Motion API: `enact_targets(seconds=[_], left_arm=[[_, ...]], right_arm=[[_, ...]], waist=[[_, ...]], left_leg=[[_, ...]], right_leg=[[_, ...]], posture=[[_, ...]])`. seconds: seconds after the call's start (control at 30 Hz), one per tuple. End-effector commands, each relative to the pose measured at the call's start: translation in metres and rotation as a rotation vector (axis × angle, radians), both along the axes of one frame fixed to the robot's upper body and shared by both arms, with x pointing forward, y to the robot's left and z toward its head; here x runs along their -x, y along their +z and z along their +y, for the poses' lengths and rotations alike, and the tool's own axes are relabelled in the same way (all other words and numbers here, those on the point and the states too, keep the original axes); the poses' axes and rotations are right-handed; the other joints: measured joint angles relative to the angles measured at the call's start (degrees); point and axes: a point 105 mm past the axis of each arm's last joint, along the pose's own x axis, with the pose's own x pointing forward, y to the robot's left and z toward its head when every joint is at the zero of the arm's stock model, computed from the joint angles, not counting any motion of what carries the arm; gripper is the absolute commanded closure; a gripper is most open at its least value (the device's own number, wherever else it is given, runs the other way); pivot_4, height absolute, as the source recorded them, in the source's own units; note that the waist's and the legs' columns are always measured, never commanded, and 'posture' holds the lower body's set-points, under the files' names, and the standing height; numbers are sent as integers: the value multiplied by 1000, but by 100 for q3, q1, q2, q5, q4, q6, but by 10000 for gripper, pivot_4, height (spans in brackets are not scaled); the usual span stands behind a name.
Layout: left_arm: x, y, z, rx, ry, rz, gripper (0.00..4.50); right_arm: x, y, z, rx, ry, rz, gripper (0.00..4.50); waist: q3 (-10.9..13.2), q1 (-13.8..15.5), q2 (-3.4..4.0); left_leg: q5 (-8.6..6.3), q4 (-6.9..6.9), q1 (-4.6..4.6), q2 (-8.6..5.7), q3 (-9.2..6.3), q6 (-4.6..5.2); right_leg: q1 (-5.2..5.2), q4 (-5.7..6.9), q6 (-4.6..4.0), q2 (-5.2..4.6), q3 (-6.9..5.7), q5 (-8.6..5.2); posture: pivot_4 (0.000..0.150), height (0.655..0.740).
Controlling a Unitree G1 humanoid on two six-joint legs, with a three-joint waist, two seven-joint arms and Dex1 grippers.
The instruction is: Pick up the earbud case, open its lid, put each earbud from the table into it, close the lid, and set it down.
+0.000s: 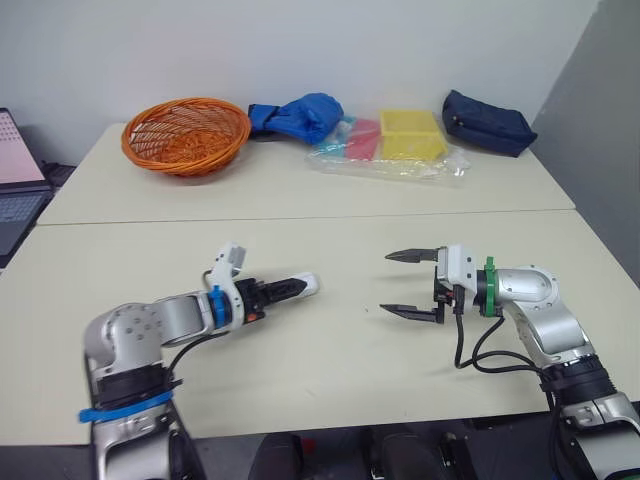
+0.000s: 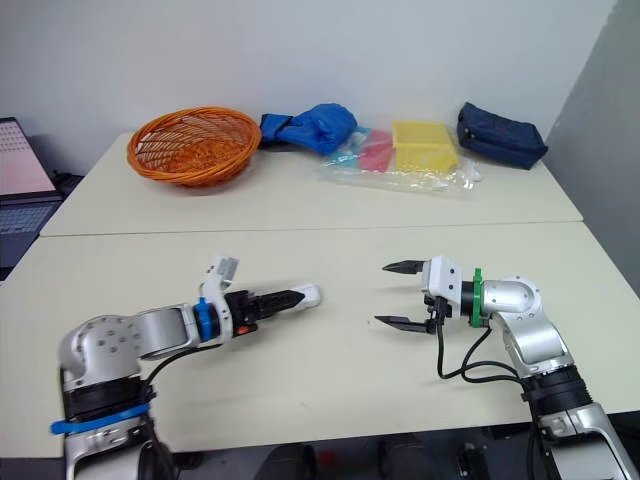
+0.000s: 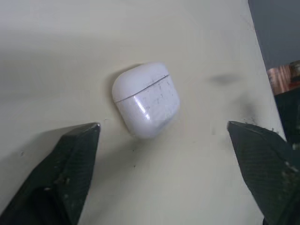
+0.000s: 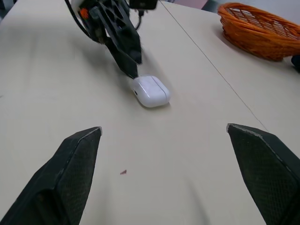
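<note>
Gaping empty, L gripper (image 1: 293, 287) by earbud case (image 3: 146, 99) (wrist view: lid (image 3: 135, 79) shut); R gripper (image 1: 386, 282) open too.

No text, brand or number can be read; the laptop screen (image 1: 12, 150) at the left edge is too small to make out; the earbud case (image 3: 146, 99) bears only scuffs.

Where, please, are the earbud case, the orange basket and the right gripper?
earbud case (image 3: 146, 99): left wrist view, middle of its body.
orange basket (image 1: 186, 161): left eye view, front wall.
right gripper (image 1: 385, 283): left eye view, midway between its fingertips.
</note>
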Motion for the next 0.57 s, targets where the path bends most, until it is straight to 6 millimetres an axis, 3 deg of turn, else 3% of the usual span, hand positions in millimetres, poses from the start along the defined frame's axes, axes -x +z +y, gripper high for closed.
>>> enact_targets(seconds=[0.03, 0.13, 0.2, 0.27, 0.4, 0.57], left_arm=[[-1, 26, 46, -271, 9, -298, 324], [3, 35, 47, -414, -132, -485, 324], [10, 44, 64, -605, -184, -654, 324], [14, 54, 78, -672, -170, -751, 324], [16, 53, 89, -687, -98, -771, 324], [24, 46, 72, -609, -156, -751, 324]], right_arm=[[-1, 13, -10, -24, -24, -23, 0], [-1, 14, -10, -42, -31, -9, 0], [0, 21, -6, -56, -17, -15, 0], [-1, 28, -4, -57, -4, -31, 0], [-8, 39, -3, -66, -2, -27, 0], [-18, 37, -6, -65, -20, -8, 0]], waist=[[1, -55, -1], [1, 25, -1], [1, 74, 0], [1, 113, -1], [2, 170, -1], [1, 171, -2]], left_leg=[[0, -7, 3, 3, -2, 0], [1, -27, 3, 2, -3, -3], [2, -34, 0, 2, -1, -4], [2, -54, -2, 1, 11, -4], [-1, -64, -9, 2, 19, -5], [-5, -71, -9, 2, 15, -10]], right_leg=[[-4, 1, -11, -3, 4, -2], [-7, 2, -71, -17, -8, -33], [-8, -1, -88, -23, -9, -44], [-14, -8, -98, -40, -7, -52], [-21, -11, -85, -44, -9, -64], [-18, -11, -52, -41, -18, -61]], posture=[[1500, 7400], [1500, 7400], [1500, 7400], [1500, 7400], [1500, 7400], [1500, 7400]])
